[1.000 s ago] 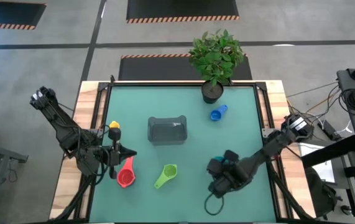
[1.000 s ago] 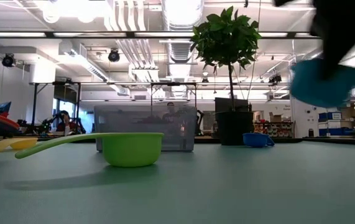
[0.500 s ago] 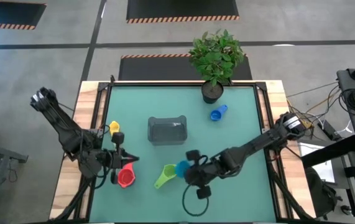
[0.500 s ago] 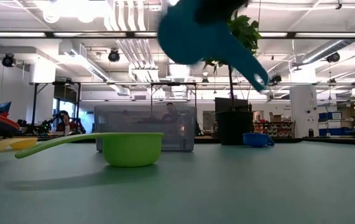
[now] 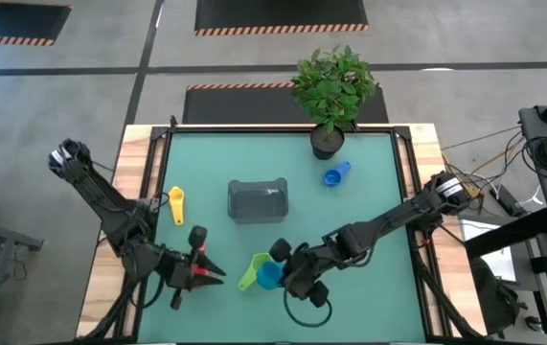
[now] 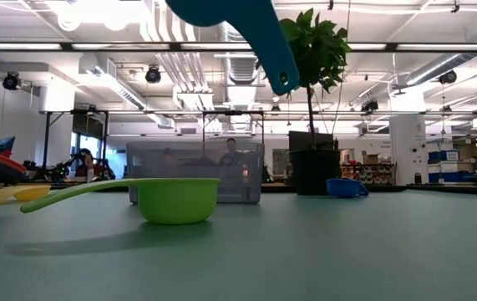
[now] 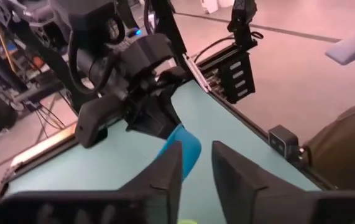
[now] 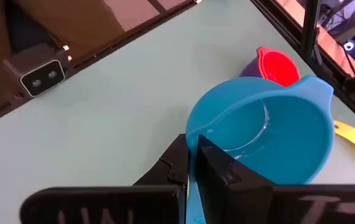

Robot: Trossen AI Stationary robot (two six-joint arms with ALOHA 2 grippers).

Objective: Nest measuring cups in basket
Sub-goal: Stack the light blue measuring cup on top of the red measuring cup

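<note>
My right gripper is shut on a teal cup and holds it in the air next to the green cup, which rests upright on the table near its near edge. My left gripper is open and points toward the green cup from the left. Its wrist stands over the red cup, which sits nested in a purple one. The dark grey basket stands mid-table. A yellow cup lies left of it and a blue cup to its far right. My right gripper pinches the teal cup by its bowl wall, on the same side as the handle, apparently with one finger inside and one outside. The cup is lifted clear and tilted. Its free handle slants downward.
A potted plant stands at the table's far edge, beyond the blue cup. A black cable loop hangs below my right arm near the near edge. The low view shows the green cup in front of the basket.
My right gripper carried the teal cup from the near right part of the table leftward to beside the green cup, and the cup's handle swung round as it went. My left gripper moved toward the near edge and turned to point right, off the red cup's handle.
</note>
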